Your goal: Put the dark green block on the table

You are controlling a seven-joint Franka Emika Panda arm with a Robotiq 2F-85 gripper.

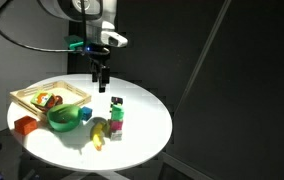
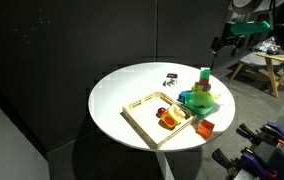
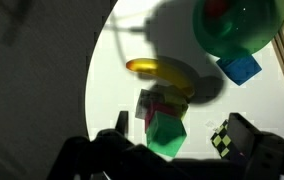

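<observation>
The dark green block (image 3: 166, 136) sits on top of a pink cube (image 3: 150, 108) in a small stack on the white round table (image 1: 147, 125). The stack shows in both exterior views, with the green block on top (image 1: 116, 113) (image 2: 204, 73). My gripper (image 3: 182, 128) is open and empty. It hangs well above the table, over the stack in the wrist view. In both exterior views it is up in the air, apart from the blocks (image 1: 102, 84) (image 2: 220, 45).
A green bowl (image 1: 64, 118) (image 3: 237, 25), a blue block (image 3: 242, 68) and a yellow banana-shaped piece (image 3: 160, 70) lie near the stack. A small black-and-yellow-green checkered piece (image 3: 222, 140) lies beside it. A wooden tray (image 1: 32, 95) with toys and an orange block (image 2: 206, 127) are nearby.
</observation>
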